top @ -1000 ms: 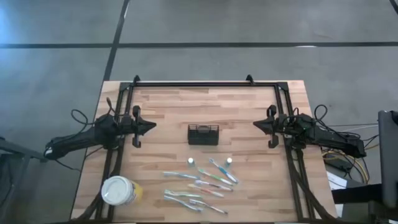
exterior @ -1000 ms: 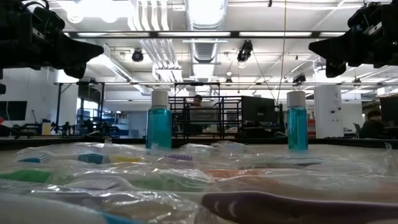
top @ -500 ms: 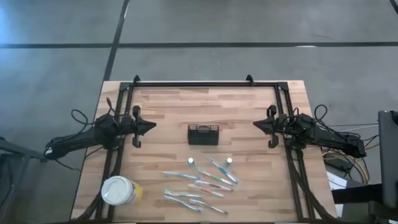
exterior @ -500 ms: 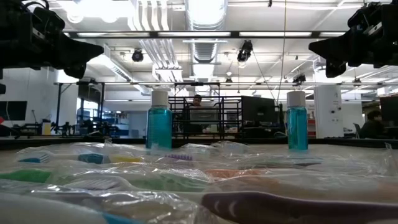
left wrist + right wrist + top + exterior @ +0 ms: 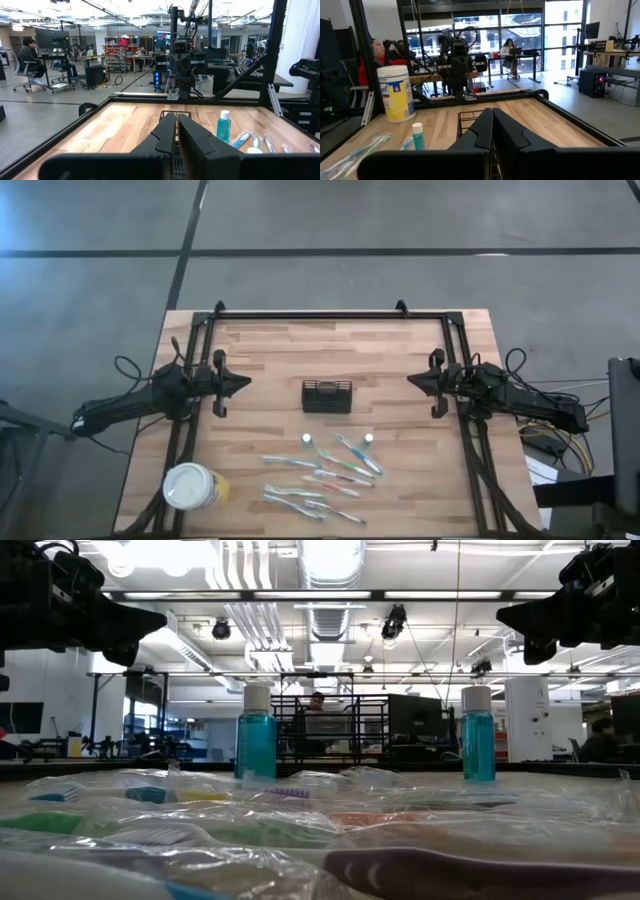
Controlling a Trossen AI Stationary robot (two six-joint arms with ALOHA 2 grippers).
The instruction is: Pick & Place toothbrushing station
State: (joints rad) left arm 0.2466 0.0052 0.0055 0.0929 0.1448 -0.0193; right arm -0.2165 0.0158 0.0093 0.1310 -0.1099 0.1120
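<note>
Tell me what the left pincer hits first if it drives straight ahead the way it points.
Likely the black mesh caddy, which sits directly ahead of the shut left pincer. It may pass above it, since height is unclear.

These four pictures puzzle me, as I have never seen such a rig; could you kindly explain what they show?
They show a two-armed robot at a wooden table. One picture looks straight down, one looks level across the tabletop, and two come from cameras on the wrists. From above, the left gripper and the right gripper hover at opposite sides, fingers shut, holding nothing. Between them stands the black mesh caddy, the toothbrushing station. Nearer the front lie wrapped toothbrushes, two small blue bottles and a round white tub. People sit in the room behind.
</note>
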